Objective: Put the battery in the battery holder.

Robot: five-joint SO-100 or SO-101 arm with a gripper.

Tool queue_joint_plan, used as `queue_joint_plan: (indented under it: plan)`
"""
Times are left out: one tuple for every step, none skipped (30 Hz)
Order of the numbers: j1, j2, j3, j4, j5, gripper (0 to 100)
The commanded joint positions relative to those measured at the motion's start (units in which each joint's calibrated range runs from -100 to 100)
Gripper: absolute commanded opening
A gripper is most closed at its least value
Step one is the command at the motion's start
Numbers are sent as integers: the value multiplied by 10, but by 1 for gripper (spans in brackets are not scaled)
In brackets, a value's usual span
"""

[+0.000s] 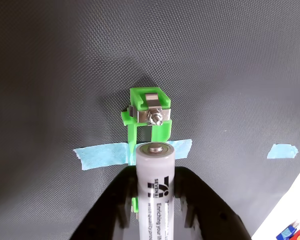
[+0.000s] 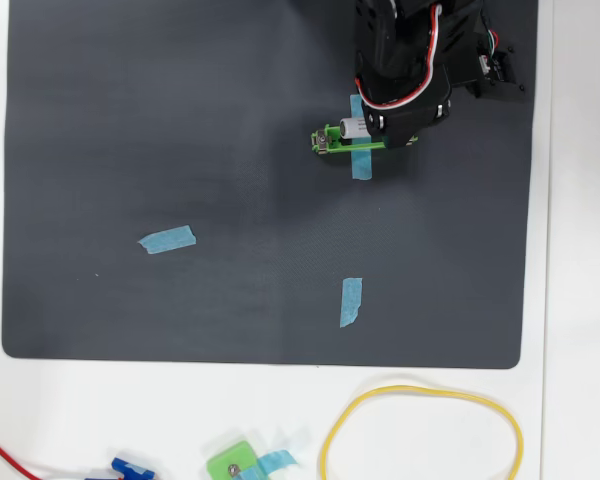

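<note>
In the wrist view my gripper (image 1: pixel 156 192) is shut on the white battery (image 1: pixel 155 185), which points away from the camera with its metal end forward. The battery hangs just above the bright-green battery holder (image 1: pixel 149 116), lined up along it; the holder's far end with a silver screw shows beyond the battery tip, and blue tape (image 1: pixel 102 155) crosses under it. In the overhead view the battery (image 2: pixel 353 128) sticks out of the black arm over the holder (image 2: pixel 332 142) at the upper right of the dark mat. The holder's near end is hidden by the gripper.
The dark mat (image 2: pixel 180 120) lies on a white table. Loose blue tape strips (image 2: pixel 167 239) (image 2: pixel 351 301) lie on the mat. A small squarish green block (image 2: pixel 234 464), a yellow cord loop (image 2: pixel 420 430) and a red wire (image 2: pixel 10 458) lie below the mat.
</note>
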Motion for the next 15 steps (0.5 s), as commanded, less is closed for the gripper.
queue_joint_plan:
  plan:
    - [-1,-20,-5,2,-2,0]
    - [0,-20,-5,2,-3,0]
    - [1,-20,-5,1,-3,0]
    - [0,-20,-5,0,-8,0]
    - [-1,-20,-5,0,-20,0]
    - [-1,-20,-5,0,-26,0]
    - [-1,-20,-5,0,-26,0]
    - [-1,-20,-5,0,-26,0]
    - [-1,-20,-5,-1,-26,0]
    - [-1,-20,-5,-2,-26,0]
    - [-1,-20,-5,-2,-26,0]
    - [-1,-20,-5,-2,-26,0]
    - [-1,-20,-6,-2,-26,0]
    - [-3,-20,-8,0,-26,0]
    - [-3,-20,-10,0,-26,0]
